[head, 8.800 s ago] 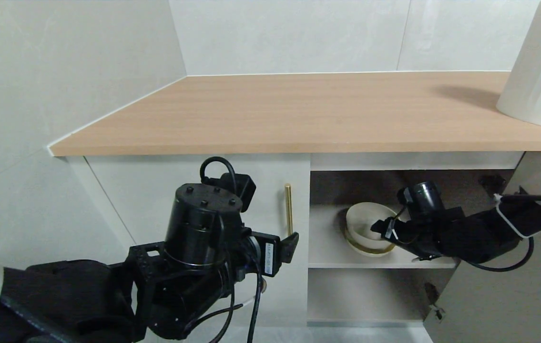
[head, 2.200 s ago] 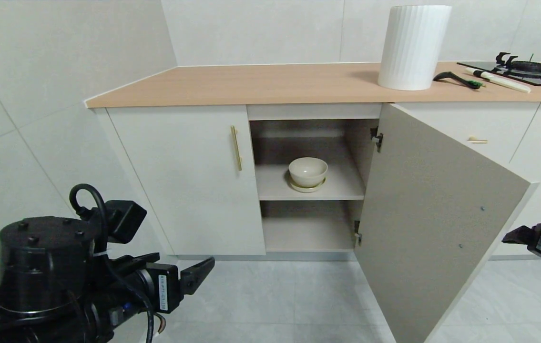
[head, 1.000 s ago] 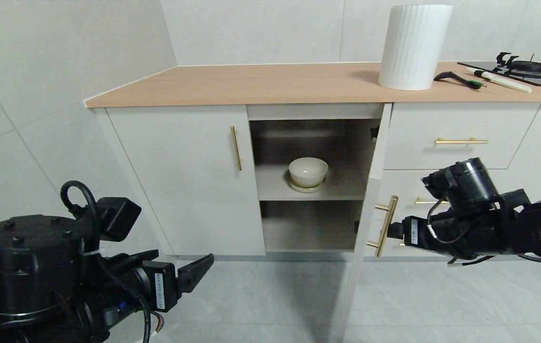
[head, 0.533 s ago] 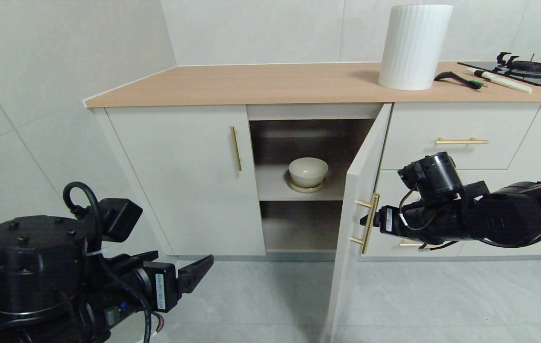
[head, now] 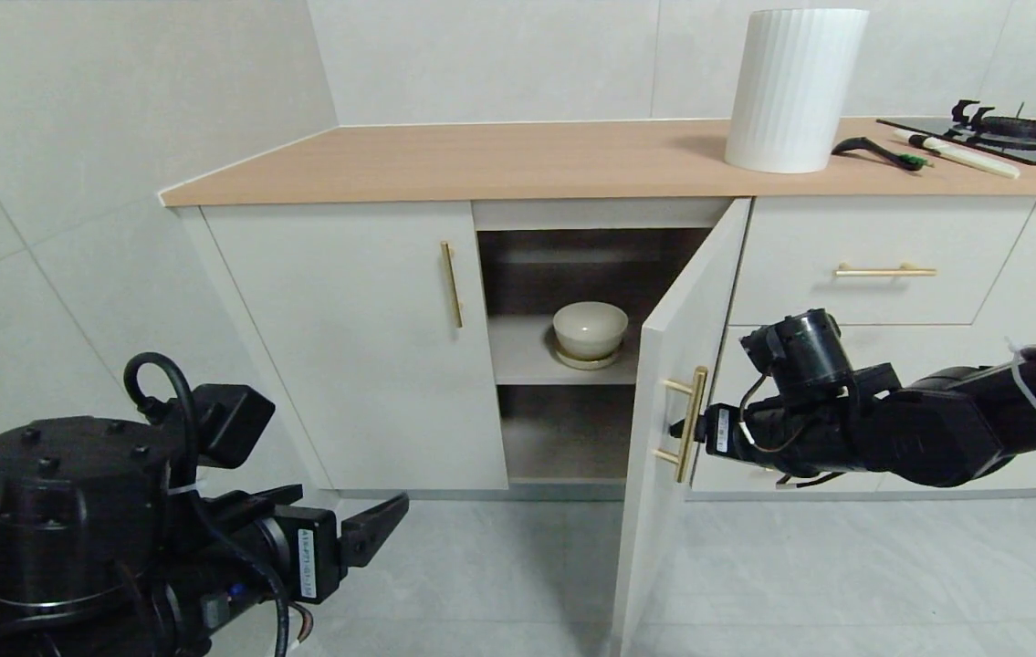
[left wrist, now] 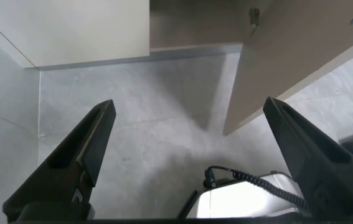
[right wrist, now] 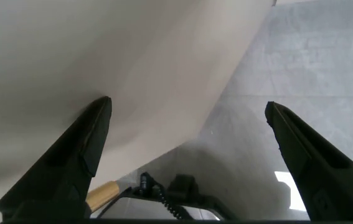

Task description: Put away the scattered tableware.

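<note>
1. Bowl sits on a small plate on the upper shelf of the cabinet, head view. The door stands partway open. My R gripper is right at the gold handle; can't tell if touching. My L gripper hangs low over the floor, well apart from the cabinet.
2. L wrist view: L gripper spread wide, nothing betw. fingers. Floor and door's lower corner beyond.
3. R wrist view: R gripper spread wide, gripping nothing. Door face lies beyond fingers; handle near one finger.
</note>
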You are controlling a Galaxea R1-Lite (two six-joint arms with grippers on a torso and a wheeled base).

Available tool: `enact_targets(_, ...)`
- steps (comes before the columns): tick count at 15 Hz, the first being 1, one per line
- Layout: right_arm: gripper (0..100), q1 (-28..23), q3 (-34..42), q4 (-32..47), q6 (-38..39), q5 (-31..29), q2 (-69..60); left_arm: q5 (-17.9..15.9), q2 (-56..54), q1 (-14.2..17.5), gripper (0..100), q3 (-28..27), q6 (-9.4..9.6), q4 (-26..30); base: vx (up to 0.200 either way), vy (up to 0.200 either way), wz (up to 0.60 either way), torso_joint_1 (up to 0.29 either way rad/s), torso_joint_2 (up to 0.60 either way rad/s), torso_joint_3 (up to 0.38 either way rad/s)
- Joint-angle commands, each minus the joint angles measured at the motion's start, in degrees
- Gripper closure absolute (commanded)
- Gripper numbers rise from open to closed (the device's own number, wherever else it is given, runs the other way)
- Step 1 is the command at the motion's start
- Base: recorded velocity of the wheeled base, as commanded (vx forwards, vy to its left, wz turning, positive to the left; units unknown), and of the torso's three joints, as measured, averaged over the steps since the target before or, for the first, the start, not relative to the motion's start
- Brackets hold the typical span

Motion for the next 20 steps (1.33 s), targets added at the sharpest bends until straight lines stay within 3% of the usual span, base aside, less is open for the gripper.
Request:
enact_targets(1, 0, 0.6, 0.0, -1.2, 0.8, 0.1, 1.0, 0.1, -0.1, 0.0, 0, 0.0, 0.41, 0.3, 0.2, 0.0, 0.0, -0.007, -0.01, 0.002)
enact_targets(9, 0, 1.4, -1.3, -10.0, 7.7, -0.3, 4.5, 0.1, 0.0, 0.0, 0, -0.2, 0.58, 0.7, 0.2, 0.0, 0.0, 0.002, 0.0, 0.004)
enact_targets(16, 0, 1.3, -7.1, -14.4, 19.4, -1.0, 8.4, 0.1, 0.0, 0.2, 0, -0.4, 0.5, 0.4, 0.0, 0.0, 0.0, 0.0, 0.0, 0.0)
enact_targets(20, 0, 1.2, -10.9, -15.0, 22.2, -5.8, 11.3, 0.1, 0.0, 0.2, 0, -0.4, 0.5, 0.4, 0.0, 0.0, 0.0, 0.0, 0.0, 0.0)
